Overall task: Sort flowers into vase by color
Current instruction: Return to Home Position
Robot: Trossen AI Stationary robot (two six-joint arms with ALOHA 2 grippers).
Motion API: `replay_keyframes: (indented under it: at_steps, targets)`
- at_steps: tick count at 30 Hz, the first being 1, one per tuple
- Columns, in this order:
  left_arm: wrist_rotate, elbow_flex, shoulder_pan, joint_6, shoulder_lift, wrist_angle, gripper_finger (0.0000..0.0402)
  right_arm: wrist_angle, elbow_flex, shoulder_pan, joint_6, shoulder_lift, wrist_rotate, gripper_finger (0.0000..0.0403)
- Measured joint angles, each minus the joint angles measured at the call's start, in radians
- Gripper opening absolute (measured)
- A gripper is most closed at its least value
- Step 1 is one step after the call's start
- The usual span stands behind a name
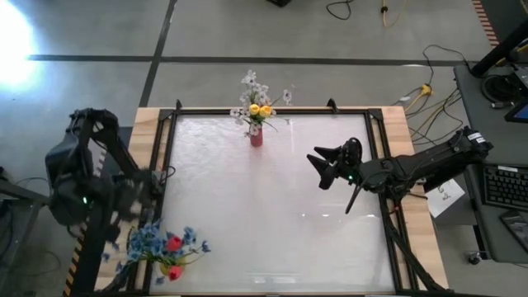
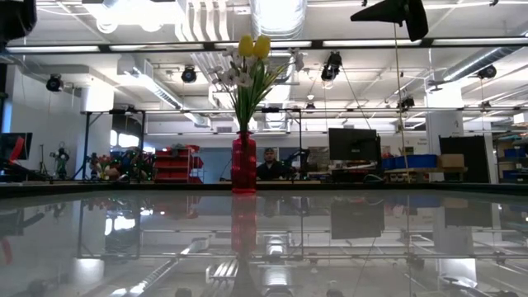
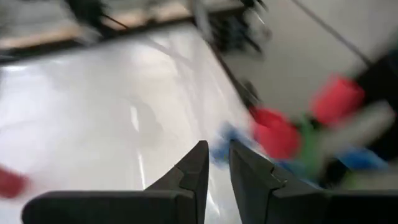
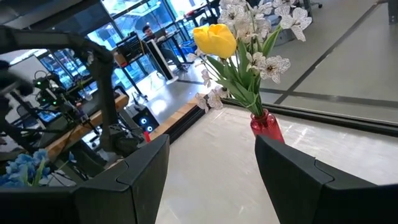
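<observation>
A red vase (image 1: 256, 137) stands at the table's far middle and holds white sprays (image 1: 252, 82) and yellow buds (image 1: 260, 109); it also shows in the low view (image 2: 243, 161) and the right wrist view (image 4: 267, 124). A bunch of blue clusters (image 1: 148, 239) and pink-red buds (image 1: 173, 243) sits at the near left corner; what it stands in is hidden. My left gripper (image 1: 153, 183) hovers, blurred, just beyond that bunch, open by a narrow gap (image 3: 217, 165) and empty. My right gripper (image 1: 320, 167) hangs about half open (image 4: 211, 162) and empty above the table's right half.
A dark frame (image 1: 375, 111) runs around the glossy table top (image 1: 264, 206). Cables and a desk with a keyboard (image 1: 503, 186) lie off the right edge. A person (image 2: 270, 165) sits in the room behind the table.
</observation>
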Motion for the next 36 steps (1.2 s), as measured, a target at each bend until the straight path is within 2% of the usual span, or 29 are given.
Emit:
replay_keyframes:
  at_steps: [5,10,13,16,19,24,26,29,33,36]
  targets:
    - [-0.214,-0.109,0.027,-0.052,-0.144,0.048,0.0040,-0.003,0.000,-0.005,0.048,0.001,-0.143,0.0226]
    - [-0.235,-0.321,0.144,0.075,-0.295,0.337,0.0028,-0.015,0.000,-0.004,-0.004,-0.001,-0.161,0.0192]
    - [-0.130,-0.456,0.293,0.171,-0.345,0.561,0.0010,-0.022,-0.001,-0.004,-0.051,-0.014,-0.162,0.0153]
    - [0.096,-0.555,0.497,0.223,-0.353,0.726,0.0002,-0.024,-0.004,-0.001,-0.080,-0.030,-0.163,0.0110]
    - [0.271,-0.601,0.715,0.264,-0.350,0.786,0.0003,-0.023,-0.005,0.008,-0.119,-0.044,-0.178,0.0069]
    - [0.452,-0.610,1.015,0.344,-0.361,0.810,0.0001,-0.028,-0.005,0.055,-0.195,-0.098,-0.181,0.0017]
    - [0.496,-0.610,1.077,0.347,-0.392,0.809,0.0001,-0.029,-0.006,0.083,-0.249,-0.143,-0.178,0.0011]
    - [0.494,-0.628,1.096,0.356,-0.460,0.810,0.0000,-0.029,-0.027,0.102,-0.286,-0.213,-0.208,0.0009]
    - [0.461,-0.718,1.095,0.360,-0.559,0.850,0.0000,-0.021,-0.088,0.090,-0.248,-0.287,-0.371,0.0009]
    - [0.460,-0.815,1.095,0.358,-0.627,0.933,0.0000,0.010,-0.144,0.047,-0.194,-0.302,-0.433,0.0009]
